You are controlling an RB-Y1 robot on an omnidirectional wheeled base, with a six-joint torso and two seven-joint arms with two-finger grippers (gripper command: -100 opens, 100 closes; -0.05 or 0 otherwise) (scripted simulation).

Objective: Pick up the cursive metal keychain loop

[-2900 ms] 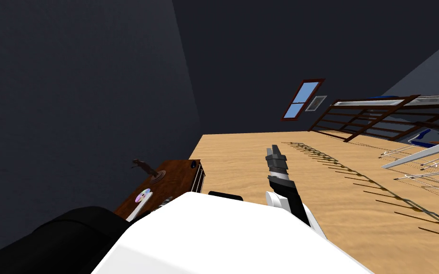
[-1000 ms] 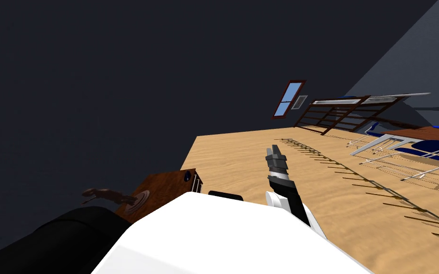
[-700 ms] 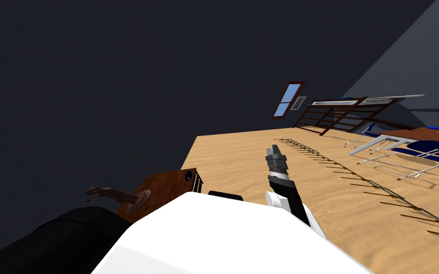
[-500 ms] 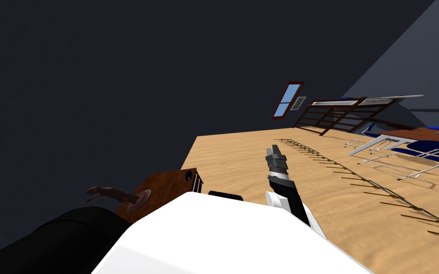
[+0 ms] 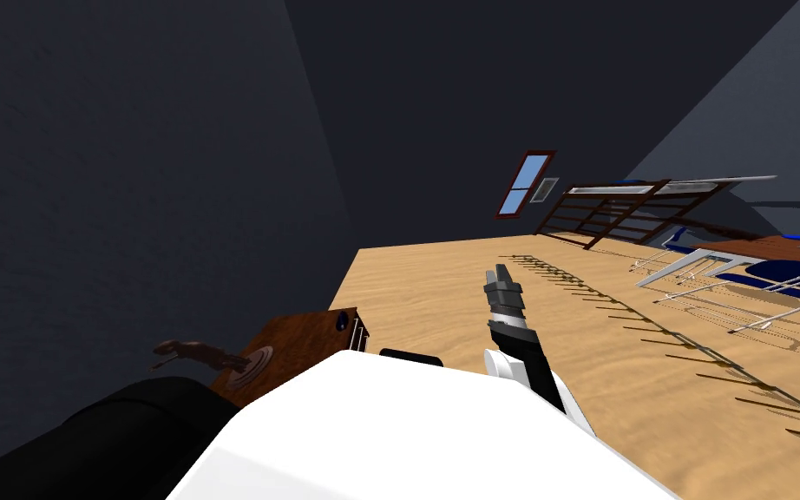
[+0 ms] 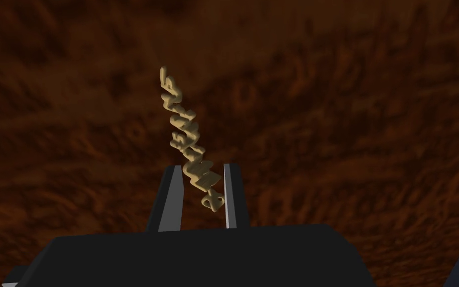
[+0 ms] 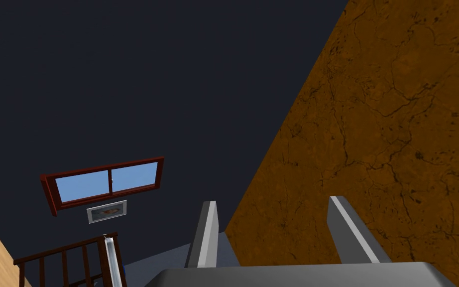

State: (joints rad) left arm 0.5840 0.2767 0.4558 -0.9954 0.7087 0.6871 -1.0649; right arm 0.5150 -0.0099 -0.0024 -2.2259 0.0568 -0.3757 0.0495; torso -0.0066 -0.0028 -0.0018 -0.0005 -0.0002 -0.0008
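Note:
The keychain (image 6: 183,124) is a tan strip of cursive lettering. It juts out from between the fingers of my left gripper (image 6: 201,167), which is shut on its near end. A dark brown wooden surface (image 6: 348,99) lies behind it. In the head view the brown table (image 5: 303,340) sits low on the left, partly hidden by my arm. My right gripper (image 5: 501,276) hangs over the wooden floor, and its fingers (image 7: 207,219) stand open with nothing between them.
A brown figurine (image 5: 194,352) on a round base and a small dark object (image 5: 341,321) stand on the table. A dark wall rises behind it. A wooden railing (image 5: 615,208) and white-framed blue furniture (image 5: 737,269) stand at the far right.
My head camera has swung, so the table now sits lower and further left, and the disc on it has passed behind my body. The right arm holds its pose.

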